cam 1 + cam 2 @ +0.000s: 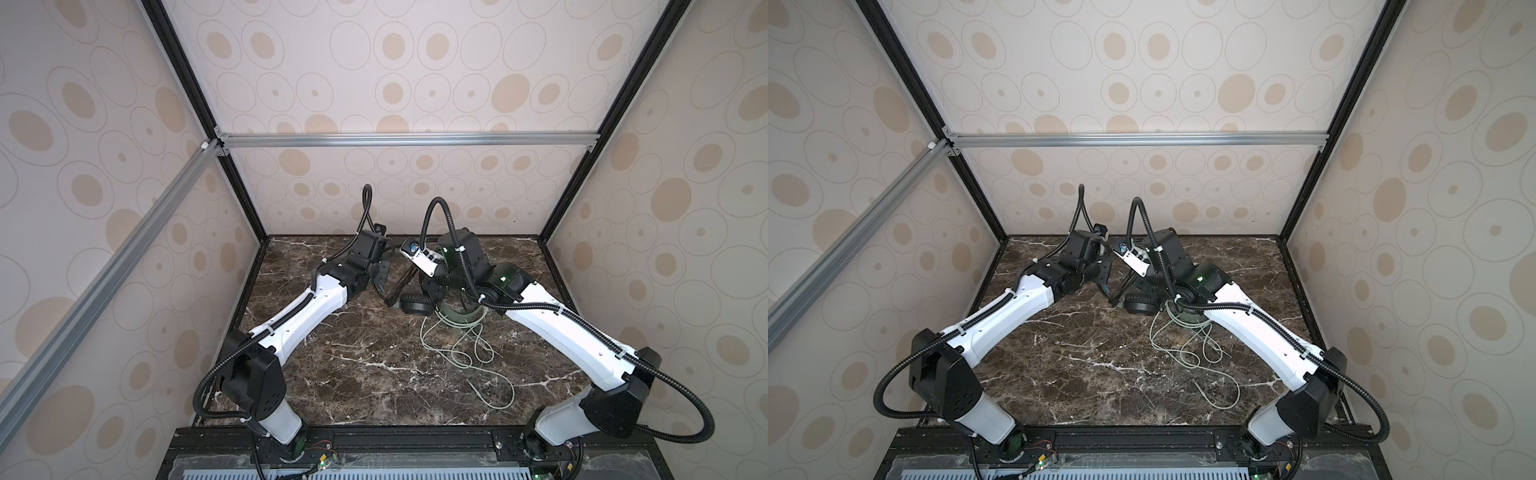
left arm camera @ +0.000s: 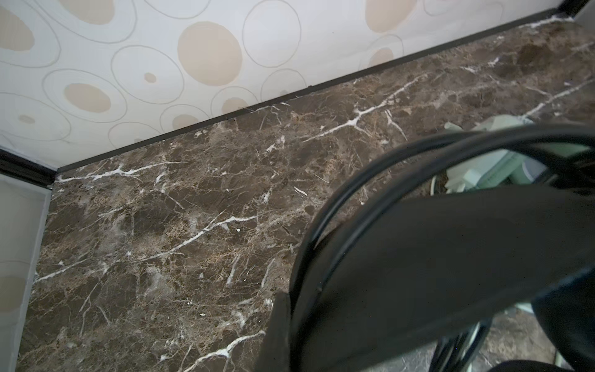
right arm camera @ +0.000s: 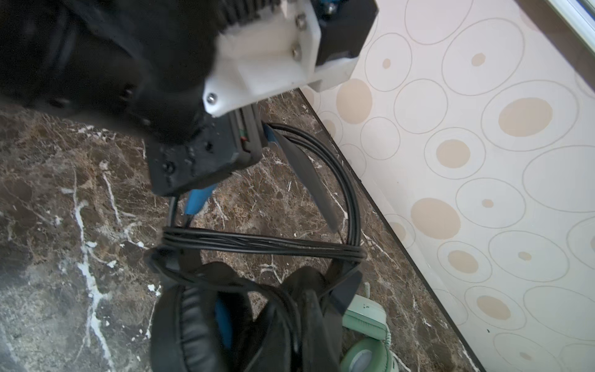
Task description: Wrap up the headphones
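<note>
1. Black headphones (image 3: 225, 322): held roughly level, with the earcups toward the right gripper. Whether the cups rest on the table cannot be told.
2. Left gripper (image 3: 225, 154): clamped narrow on the crown of the headband. Blue lining shows on either side of the jaws.
3. Right gripper (image 1: 431, 289): raised and close beside the black headphones, on the side toward its own arm. It is closed right down, but the fingertips are hidden, so what it pinches, if anything, cannot be told.
4. Black cable (image 3: 264, 245): several turns lie bundled across the two headband arms, just by the earcups. More strands run along the band. The free end is not seen.
5. Mint-green headphones (image 3: 365, 317): lying just beside the black headphones, partly under the right arm in both top views. Their pale green cable (image 1: 461, 353) sprawls in loose loops on the robot's side of the black headphones.
6. Judgement: the step in hand is late winding on the black pair. The mint-green pair is not yet started.
7. The next move likely calls for finding the cable tail and tucking it under the turns while they are kept taut. The left gripper steadies the band meanwhile. After that, the pair is set down clear of the pale loops.
</note>
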You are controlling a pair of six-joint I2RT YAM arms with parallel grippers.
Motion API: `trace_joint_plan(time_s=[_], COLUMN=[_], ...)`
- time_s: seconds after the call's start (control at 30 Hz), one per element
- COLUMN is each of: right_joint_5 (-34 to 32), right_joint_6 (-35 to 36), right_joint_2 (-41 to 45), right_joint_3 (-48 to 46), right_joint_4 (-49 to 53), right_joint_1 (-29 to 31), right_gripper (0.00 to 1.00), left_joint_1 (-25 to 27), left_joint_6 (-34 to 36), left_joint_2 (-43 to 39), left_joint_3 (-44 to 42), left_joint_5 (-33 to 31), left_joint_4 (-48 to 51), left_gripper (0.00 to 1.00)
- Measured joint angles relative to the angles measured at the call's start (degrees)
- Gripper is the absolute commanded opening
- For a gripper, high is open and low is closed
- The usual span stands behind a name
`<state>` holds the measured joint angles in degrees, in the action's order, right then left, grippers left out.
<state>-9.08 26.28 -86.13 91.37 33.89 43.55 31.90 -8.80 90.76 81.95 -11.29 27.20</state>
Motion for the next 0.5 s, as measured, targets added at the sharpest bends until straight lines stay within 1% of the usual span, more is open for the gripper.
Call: trace_joint_plan(time_s=[0.23, 0.37, 0.5], right_joint_5=[-2.1, -3.3, -5.0], right_joint_6=[6.6, 11.3, 15.1], right_joint_2=[0.0, 0.0, 0.0], right_joint_3=[0.0, 0.0, -0.7], right_joint_4=[2.8, 3.6, 4.5], right_joint_1=[-0.2, -0.1, -0.2], right_gripper=[0.0, 0.0, 0.0], left_joint_1=[0.0, 0.0, 0.0], left_joint_6=[4.2, 5.7, 6.4], left_joint_2=[-5.7, -6.7, -6.9], left_joint_3=[-3.1, -4.0, -4.7], left_joint_5=[3.4, 5.2, 8.8], left_joint_4=[1.2, 1.2, 1.2], left_gripper=[0.0, 0.0, 0.0])
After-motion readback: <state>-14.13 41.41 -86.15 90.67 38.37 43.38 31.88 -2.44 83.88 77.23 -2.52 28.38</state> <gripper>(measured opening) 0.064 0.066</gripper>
